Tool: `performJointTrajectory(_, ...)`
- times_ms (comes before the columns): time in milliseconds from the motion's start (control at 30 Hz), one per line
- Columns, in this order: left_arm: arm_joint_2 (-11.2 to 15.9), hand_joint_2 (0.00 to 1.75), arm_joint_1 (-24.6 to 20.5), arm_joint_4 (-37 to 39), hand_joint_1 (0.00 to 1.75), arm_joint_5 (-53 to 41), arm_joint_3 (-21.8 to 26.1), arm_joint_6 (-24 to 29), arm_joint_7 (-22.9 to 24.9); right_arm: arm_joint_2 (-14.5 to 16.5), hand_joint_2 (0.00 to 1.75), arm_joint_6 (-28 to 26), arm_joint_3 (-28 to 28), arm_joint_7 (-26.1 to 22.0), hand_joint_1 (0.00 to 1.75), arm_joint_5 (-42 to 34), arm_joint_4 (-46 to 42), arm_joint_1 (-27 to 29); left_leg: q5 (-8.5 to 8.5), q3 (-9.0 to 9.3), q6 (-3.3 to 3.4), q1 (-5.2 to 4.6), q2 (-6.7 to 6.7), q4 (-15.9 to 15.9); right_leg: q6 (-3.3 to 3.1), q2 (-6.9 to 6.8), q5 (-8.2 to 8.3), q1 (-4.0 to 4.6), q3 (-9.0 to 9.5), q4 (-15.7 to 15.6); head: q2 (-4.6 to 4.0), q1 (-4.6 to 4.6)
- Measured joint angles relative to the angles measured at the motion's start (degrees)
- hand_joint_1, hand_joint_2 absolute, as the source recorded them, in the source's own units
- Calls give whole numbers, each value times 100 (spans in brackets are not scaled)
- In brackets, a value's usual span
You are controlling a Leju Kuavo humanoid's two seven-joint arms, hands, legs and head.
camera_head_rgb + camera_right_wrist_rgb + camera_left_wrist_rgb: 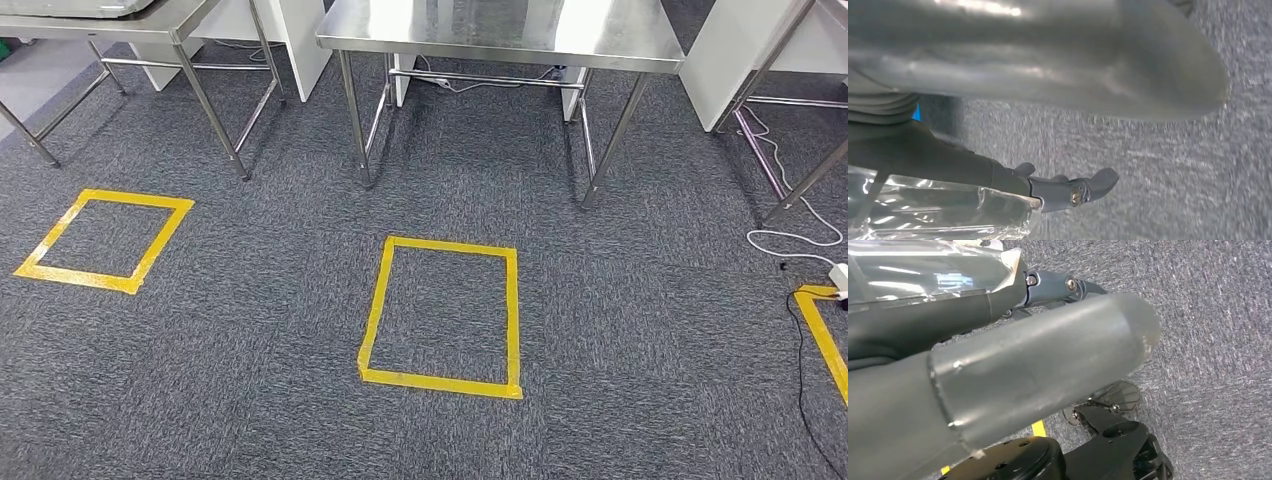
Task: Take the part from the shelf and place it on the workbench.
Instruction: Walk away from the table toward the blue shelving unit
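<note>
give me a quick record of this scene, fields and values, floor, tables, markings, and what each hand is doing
floor: grey carpet
tables: middle steel table straight ahead; left steel table beside it
markings: centre yellow tape square; left yellow tape square
cable: white cable at right
left hand: hangs over carpet, holds nothing, fingers apart
right hand: hangs over carpet, holds nothing, fingers apart
part: none seen
</note>
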Motion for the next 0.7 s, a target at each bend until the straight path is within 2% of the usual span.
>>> performJointTrajectory(67,8,0,-1,0,0,-8,-8,-11,0,26,0,32,0,30,0,44,3,0,-2,-23,6,-3,-1,20,13,-2,14,-29,-5,-10,1,-2)
performJointTrajectory(133,21,0,-5,0,0,-12,-13,-12,0,56,0,75,4,53,0,97,6,-5,-4,-40,65,-18,-6,10,46,-16,35,-53,15,-43,1,-8)
performJointTrajectory(200,15,0,-9,0,0,-16,-17,-14,-1,71,0,139,15,66,0,136,7,-15,80,21,119,14,-22,-153,66,-29,-2,-28,15,-10,1,-9)
performJointTrajectory(267,1,0,-14,0,0,-24,-21,-17,-3,74,0,200,27,70,0,161,7,-19,187,59,133,60,-50,-302,51,-23,-259,-31,-169,373,0,4)
performJointTrajectory(333,-2,0,-14,1,0,-28,-23,-18,-5,76,0,236,41,69,0,189,7,-15,227,5,117,67,-98,-316,56,-14,-610,-78,-503,1064,-1,10)
performJointTrajectory(367,-3,0,-9,1,0,-29,-23,-17,-6,75,0,250,49,68,0,203,7,-9,242,-26,93,75,-135,-311,94,-13,-693,-111,-607,1306,-1,9)
performJointTrajectory(400,-6,0,-4,2,0,-30,-23,-17,-7,73,0,262,56,68,0,215,7,-4,257,-57,65,92,-180,-302,159,-12,-686,-152,-616,1357,0,7)
performJointTrajectory(433,-10,0,-2,4,0,-30,-23,-17,-8,70,0,275,62,68,0,222,7,2,271,-93,26,121,-231,-280,246,-7,-591,-197,-514,1185,0,8)
performJointTrajectory(500,-9,0,0,5,0,-30,-22,-16,-10,74,0,296,72,67,0,233,11,2,279,-187,-85,188,-340,-184,418,82,-337,-279,-151,532,0,18)
performJointTrajectory(533,-2,0,1,5,0,-30,-22,-15,-12,85,0,308,77,66,0,238,17,0,263,-249,-157,200,-387,-95,442,153,-249,-294,-54,293,-1,43)
performJointTrajectory(567,7,0,1,5,0,-32,-23,-13,-15,94,0,316,82,64,0,247,23,-2,249,-296,-221,197,-437,-35,396,211,-216,-300,-28,215,-1,48)
performJointTrajectory(633,15,0,5,6,0,-37,-24,-12,-22,102,0,326,90,64,0,264,30,11,252,-346,-316,186,-501,38,220,213,-206,-285,-107,291,-1,39)
performJointTrajectory(667,16,0,11,7,0,-39,-24,-12,-25,101,0,325,94,64,0,273,30,17,264,-347,-335,203,-513,34,136,161,-203,-277,-122,339,-1,13)
performJointTrajectory(700,18,0,20,9,0,-39,-24,-12,-26,104,0,325,99,66,0,281,30,20,220,-371,-336,213,-454,93,83,107,-186,-259,-135,350,-1,0)
